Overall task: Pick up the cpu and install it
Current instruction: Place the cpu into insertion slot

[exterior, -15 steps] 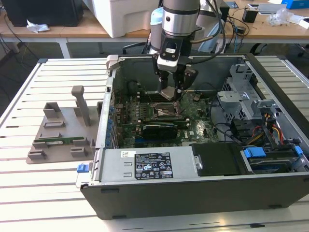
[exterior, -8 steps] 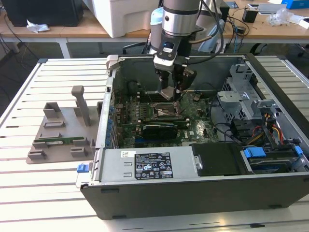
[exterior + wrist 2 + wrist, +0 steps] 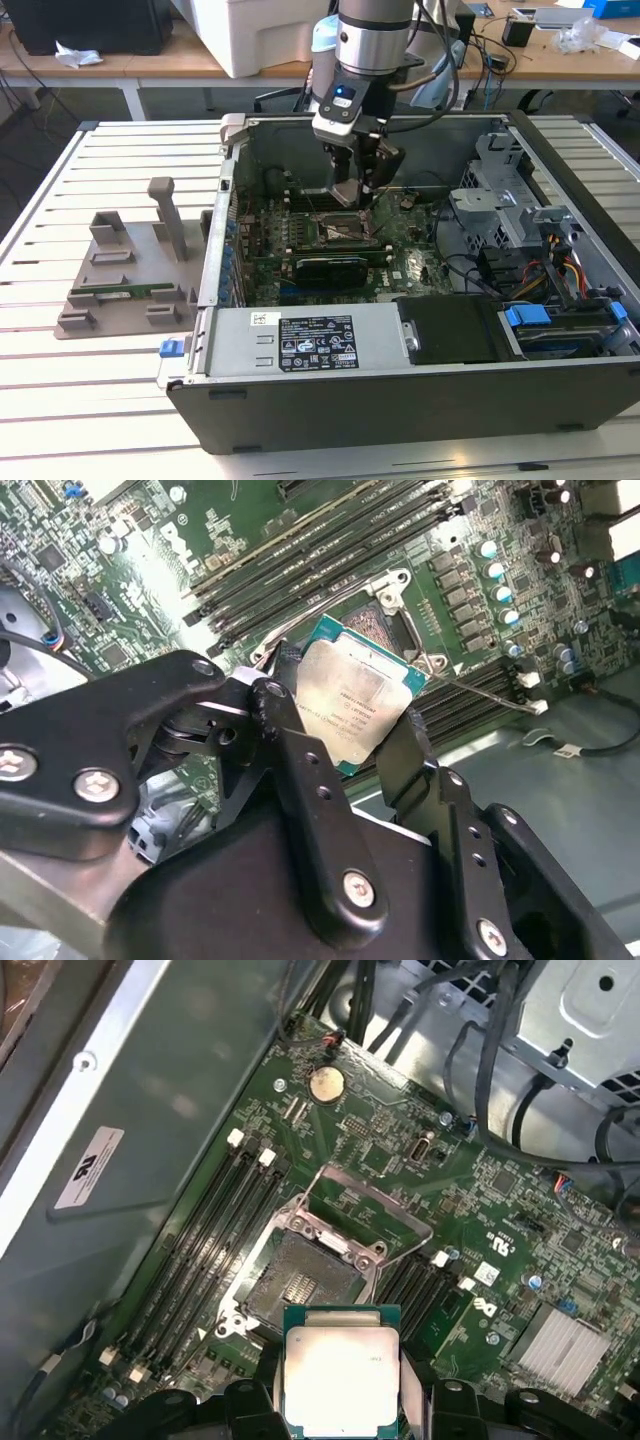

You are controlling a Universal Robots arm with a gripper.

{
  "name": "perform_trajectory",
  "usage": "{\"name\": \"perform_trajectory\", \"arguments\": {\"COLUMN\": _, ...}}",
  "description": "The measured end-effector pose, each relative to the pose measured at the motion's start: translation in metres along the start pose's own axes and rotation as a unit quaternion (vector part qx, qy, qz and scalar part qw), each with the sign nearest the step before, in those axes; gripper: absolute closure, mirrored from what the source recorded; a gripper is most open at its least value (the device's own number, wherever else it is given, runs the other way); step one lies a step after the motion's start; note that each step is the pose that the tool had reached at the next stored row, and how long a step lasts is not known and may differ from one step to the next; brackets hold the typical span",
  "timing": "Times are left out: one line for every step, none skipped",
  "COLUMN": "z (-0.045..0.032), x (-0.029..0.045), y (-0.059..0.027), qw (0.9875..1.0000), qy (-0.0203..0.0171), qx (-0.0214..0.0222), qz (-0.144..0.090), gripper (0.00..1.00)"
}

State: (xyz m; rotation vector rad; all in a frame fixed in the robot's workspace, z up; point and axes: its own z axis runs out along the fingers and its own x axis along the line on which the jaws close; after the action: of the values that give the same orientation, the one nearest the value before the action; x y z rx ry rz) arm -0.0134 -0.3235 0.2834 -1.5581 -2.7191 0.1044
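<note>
Here — cpu (image 3: 341, 1375) above motherboard (image 3: 480, 1230), slatted table (image 3: 100, 400)

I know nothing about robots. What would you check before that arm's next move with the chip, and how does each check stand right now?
1. Grip: the cpu is clamped in the gripper. Ok.
2. The socket has nothing in it. Ok.
3. The socket's frame is swung up, out of the way. Ok.
4. The cables lie away from the socket. Ok.
5. The cpu sits squarely over the socket. Cannot tell.
6. The cpu's corners are turned to match the socket. Cannot tell.
</note>
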Motion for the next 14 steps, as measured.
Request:
{"name": "perform_trajectory", "arguments": {"z": 0.0, "x": 0.0, "y": 0.0, "qw": 1.0, "qy": 0.0003, "qx": 0.0003, "qz": 0.008, "gripper": 0.45}}
{"name": "perform_trajectory", "arguments": {"z": 0.0, "x": 0.0, "y": 0.0, "qw": 0.9998, "qy": 0.0007, "qx": 0.0007, "qz": 0.018, "gripper": 0.45}}
{"name": "perform_trajectory", "arguments": {"z": 0.0, "x": 0.0, "y": 0.0, "qw": 0.9997, "qy": 0.0009, "qx": 0.0009, "qz": 0.023, "gripper": 0.45}}
{"name": "perform_trajectory", "arguments": {"z": 0.0, "x": 0.0, "y": 0.0, "qw": 0.9996, "qy": 0.0012, "qx": 0.0011, "qz": 0.028, "gripper": 0.45}}
{"name": "perform_trajectory", "arguments": {"z": 0.0, "x": 0.0, "y": 0.0, "qw": 0.9994, "qy": 0.0014, "qx": 0.0014, "qz": 0.035, "gripper": 0.45}}
{"name": "perform_trajectory", "arguments": {"z": 0.0, "x": 0.0, "y": 0.0, "qw": 0.9991, "qy": 0.0016, "qx": 0.0017, "qz": 0.041, "gripper": 0.45}}
{"name": "perform_trajectory", "arguments": {"z": 0.0, "x": 0.0, "y": 0.0, "qw": 0.9989, "qy": 0.0017, "qx": 0.002, "qz": 0.047, "gripper": 0.45}}
{"name": "perform_trajectory", "arguments": {"z": 0.0, "x": 0.0, "y": 0.0, "qw": 0.9987, "qy": 0.0018, "qx": 0.0021, "qz": 0.051, "gripper": 0.45}}
{"name": "perform_trajectory", "arguments": {"z": 0.0, "x": 0.0, "y": 0.0, "qw": 0.9982, "qy": 0.0019, "qx": 0.0027, "qz": 0.06, "gripper": 0.45}}
{"name": "perform_trajectory", "arguments": {"z": 0.0, "x": 0.0, "y": 0.0, "qw": 0.9978, "qy": 0.002, "qx": 0.003, "qz": 0.066, "gripper": 0.45}}
{"name": "perform_trajectory", "arguments": {"z": 0.0, "x": 0.0, "y": 0.0, "qw": 0.9976, "qy": 0.0021, "qx": 0.0032, "qz": 0.07, "gripper": 0.45}}
{"name": "perform_trajectory", "arguments": {"z": 0.0, "x": 0.0, "y": 0.0, "qw": 0.9973, "qy": 0.0021, "qx": 0.0033, "qz": 0.073, "gripper": 0.45}}
{"name": "perform_trajectory", "arguments": {"z": 0.0, "x": 0.0, "y": 0.0, "qw": 0.9971, "qy": 0.0022, "qx": 0.0035, "qz": 0.077, "gripper": 0.45}}
{"name": "perform_trajectory", "arguments": {"z": 0.0001, "x": 0.0, "y": 0.0, "qw": 0.9968, "qy": 0.0023, "qx": 0.0037, "qz": 0.08, "gripper": 0.45}}
